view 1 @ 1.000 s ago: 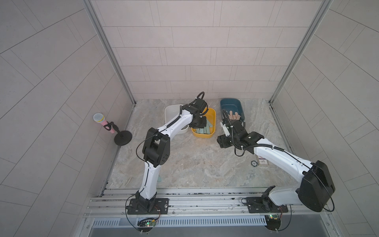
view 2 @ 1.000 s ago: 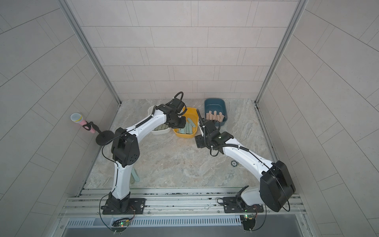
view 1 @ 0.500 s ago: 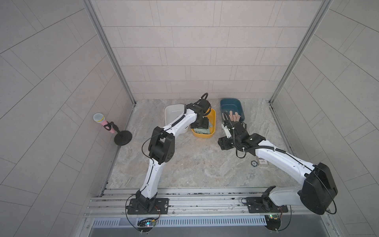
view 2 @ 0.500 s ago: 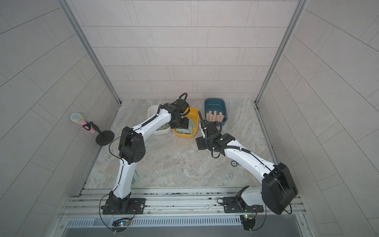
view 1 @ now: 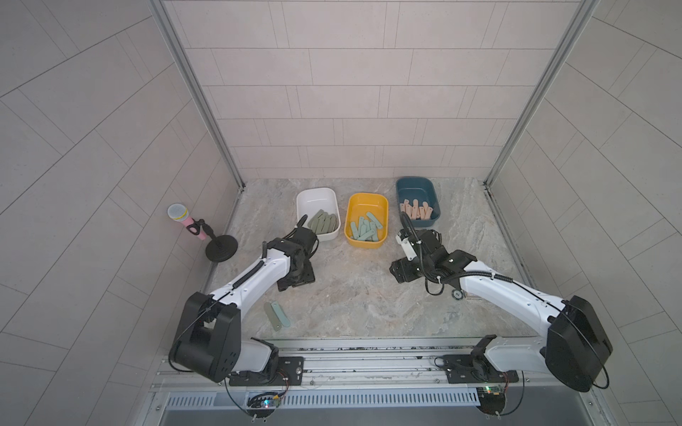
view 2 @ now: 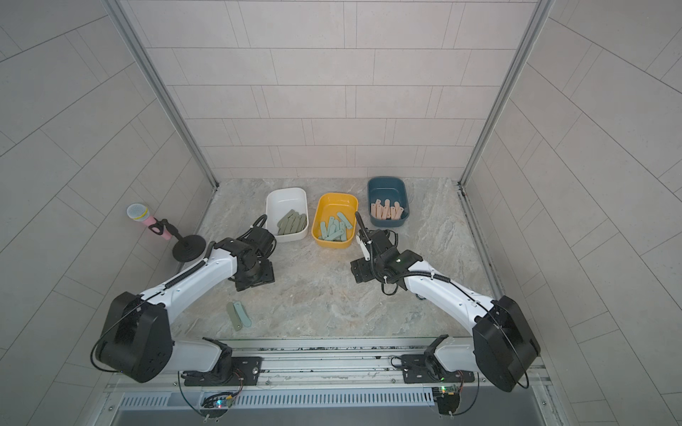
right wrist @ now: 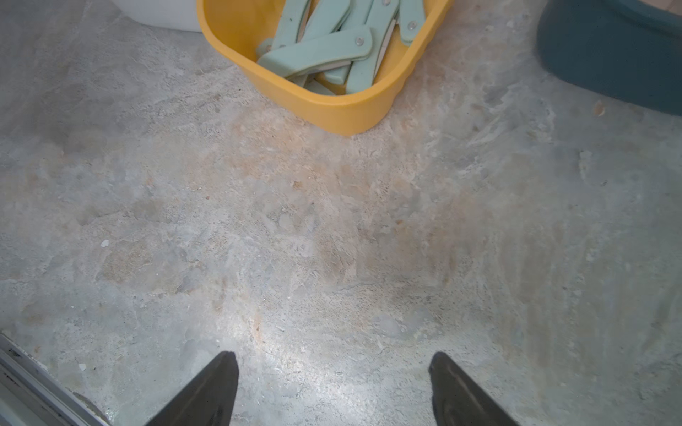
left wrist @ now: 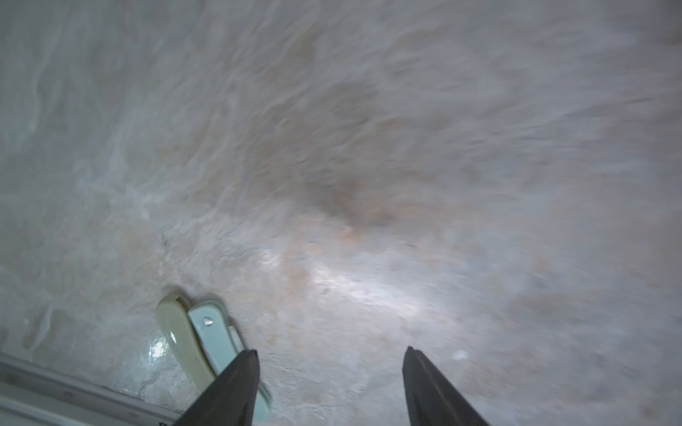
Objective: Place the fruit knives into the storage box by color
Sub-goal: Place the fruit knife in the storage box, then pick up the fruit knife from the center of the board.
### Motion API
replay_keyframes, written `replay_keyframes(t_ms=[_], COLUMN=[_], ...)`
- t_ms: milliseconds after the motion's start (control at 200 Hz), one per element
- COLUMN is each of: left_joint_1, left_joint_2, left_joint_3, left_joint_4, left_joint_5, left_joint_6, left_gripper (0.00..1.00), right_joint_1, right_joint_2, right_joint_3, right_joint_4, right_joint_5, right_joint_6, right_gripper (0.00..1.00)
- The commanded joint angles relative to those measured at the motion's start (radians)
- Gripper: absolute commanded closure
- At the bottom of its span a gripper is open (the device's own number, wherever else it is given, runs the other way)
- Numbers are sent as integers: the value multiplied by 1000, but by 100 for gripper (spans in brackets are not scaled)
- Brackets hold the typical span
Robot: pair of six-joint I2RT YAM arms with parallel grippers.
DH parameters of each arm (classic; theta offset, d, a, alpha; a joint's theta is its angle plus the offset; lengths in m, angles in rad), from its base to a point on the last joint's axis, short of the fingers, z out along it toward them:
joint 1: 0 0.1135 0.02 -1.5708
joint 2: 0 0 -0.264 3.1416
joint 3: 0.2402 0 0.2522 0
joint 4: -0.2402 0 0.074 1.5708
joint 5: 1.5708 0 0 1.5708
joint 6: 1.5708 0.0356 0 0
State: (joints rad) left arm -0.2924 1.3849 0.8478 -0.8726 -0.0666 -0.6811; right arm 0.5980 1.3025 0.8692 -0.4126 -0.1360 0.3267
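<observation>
Two fruit knives lie loose side by side near the table's front left: an olive one point(view 1: 270, 315) and a teal one point(view 1: 280, 313). The left wrist view shows this olive knife point(left wrist: 181, 339) and teal knife point(left wrist: 217, 343) beside one finger. My left gripper point(left wrist: 330, 350) hangs open and empty over bare table, behind the pair, seen from above as the left gripper point(view 1: 295, 280). My right gripper point(right wrist: 333, 354) is open and empty, in front of the yellow box point(right wrist: 332, 107). Of the storage boxes, the white box point(view 1: 317, 195) holds olive knives, the yellow box point(view 1: 369, 201) teal knives, and the blue box point(view 1: 415, 184) peach knives.
A pink toy microphone on a black stand point(view 1: 184, 221) is at the left wall. A small black disc point(view 1: 457, 294) and a printed card point(view 1: 470, 295) lie under my right arm. A metal rail point(view 1: 369, 350) runs along the table's front edge.
My left arm has pulled back from over the yellow box toward the front left, and its jaws have gone from shut to open. The right jaws have spread wider.
</observation>
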Motion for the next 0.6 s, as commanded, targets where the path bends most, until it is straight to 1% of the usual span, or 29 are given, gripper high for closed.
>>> replay_keyframes(t_ms=[0,75,155,175,200,380,590], left_joint_1=[103,158,180,178,179,180,171], left_joint_2=[-34,-24,-20,-20,-21,-68,-177], left_joint_3=[-76,-115,-133,-136,-139,-181,-183], left_joint_4=[83,103,110,109,108,96,24], left_joint_5=[43,60,63,63,62,79,30], left_joint_6=[-38,-38,-38,-37,-65,-102,-153], left_gripper=[35,36,37,37,38,41,41], right_joint_1=[9,9,9,9,10,9,9], right_joint_2=[0,-10,-15,-15,-16,-8,0], right_joint_3=[8,4,0,1,0,11,12], right_joint_4=[-1,-7,-12,-13,-15,-24,-30], right_joint_5=[-8,-6,-2,-2,-1,4,-4], right_joint_6=[8,7,4,3,3,-7,-10], right_gripper=[15,15,15,15,15,15,15])
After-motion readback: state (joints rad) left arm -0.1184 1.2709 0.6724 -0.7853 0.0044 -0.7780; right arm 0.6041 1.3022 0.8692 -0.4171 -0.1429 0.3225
